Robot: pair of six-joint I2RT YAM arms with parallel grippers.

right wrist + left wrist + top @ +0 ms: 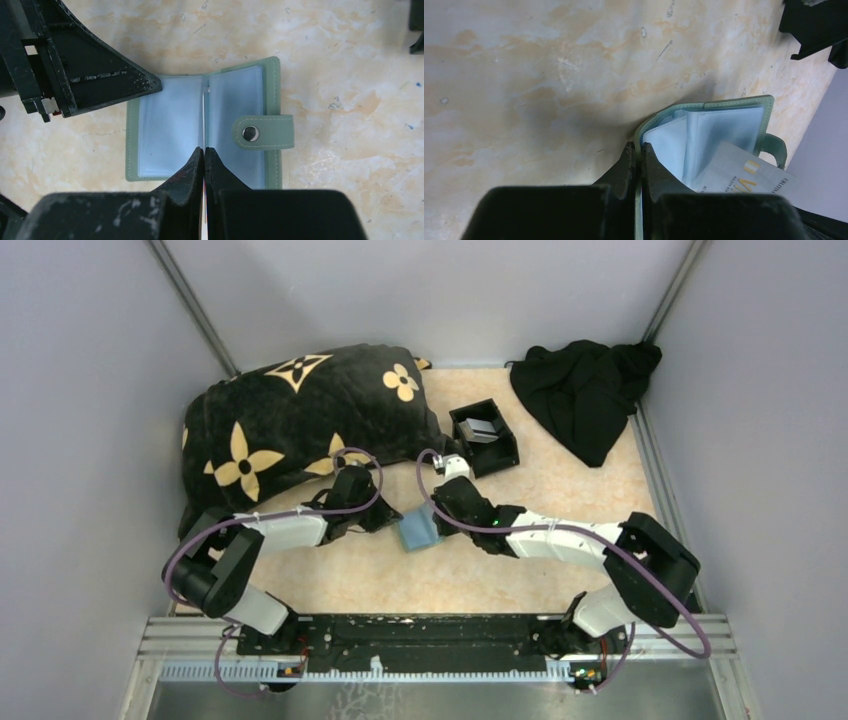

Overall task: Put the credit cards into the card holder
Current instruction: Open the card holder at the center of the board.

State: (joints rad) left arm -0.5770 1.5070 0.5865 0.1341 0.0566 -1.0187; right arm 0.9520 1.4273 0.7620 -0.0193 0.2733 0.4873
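One card holder (167, 122) lies open on the desk (350, 50), in the middle of the top view between the two arms. Its sage-green cover faces down and its pale blue clear pockets face up. There are two open halves with a spine between them. One strap with a single round snap (262, 132) lies across the right half in the right wrist view.

The left end effector (638, 147) is closed tight, and the green edge of the card holder's cover is pinched between its two fingers. In the right wrist view its black fingertip sits at the upper left corner of the holder.

The right end effector (205, 150) is also closed, with its fingers together over the lower part of the spine. A thin pale edge runs between them. In the left wrist view this is one credit card (744, 175), pale with gold lettering, tilted over the open pockets at the lower right of the frame. Whether its leading edge is inside a pocket cannot be told.

One black open-topped box (497, 455) stands on the desk just above and right of the holder in the top view. A silvery stack of cards (480, 430) shows inside it; the number is too small to count.

One black cloth (585, 390) is heaped at the upper right. One black blanket (300, 410) with gold flower patterns fills the upper left, close behind the left arm.
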